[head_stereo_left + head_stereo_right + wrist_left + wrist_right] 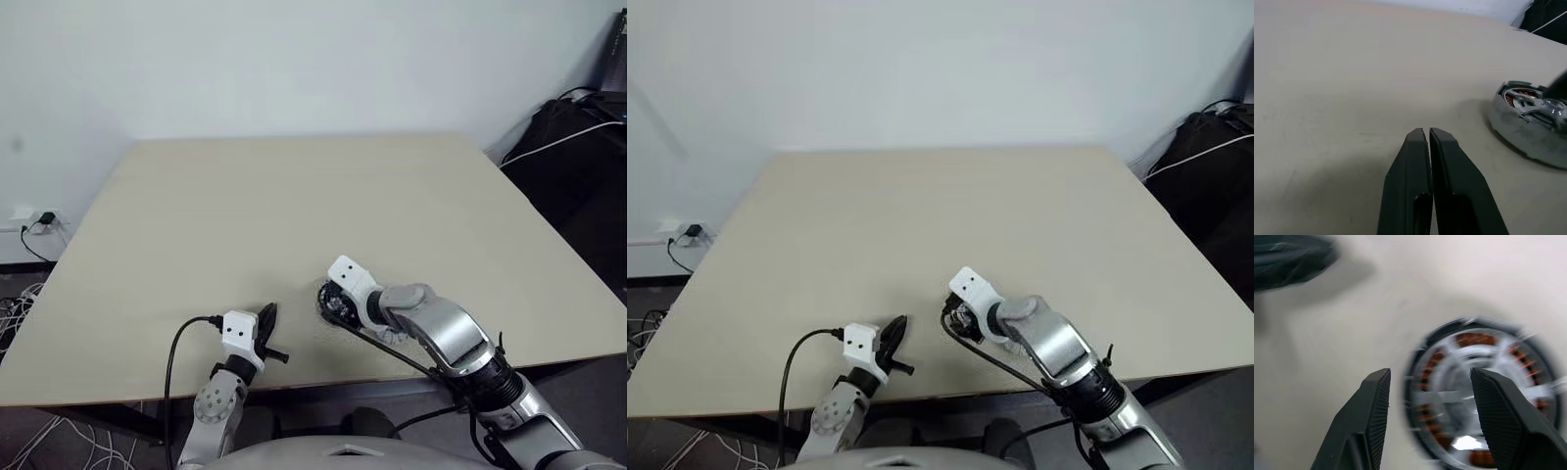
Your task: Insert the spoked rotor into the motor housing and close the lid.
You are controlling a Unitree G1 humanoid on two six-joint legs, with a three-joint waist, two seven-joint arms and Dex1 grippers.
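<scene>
Right wrist view reveals copper windings [1474,339] behind the spoked rotor [1469,396].

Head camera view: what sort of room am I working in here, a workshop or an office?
Probably a plain office or lab room, not a fitted workshop. A bare beige table stands against a blank white wall, a wall socket with a plug and loose cables sit low on the left, and a black bag lies on the right.

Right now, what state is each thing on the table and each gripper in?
Rotor: flat on the table, seated over the copper windings, nothing gripping it.
Left gripper: shut, empty, beside the rotor.
Right gripper: open, empty, over the rotor.
</scene>
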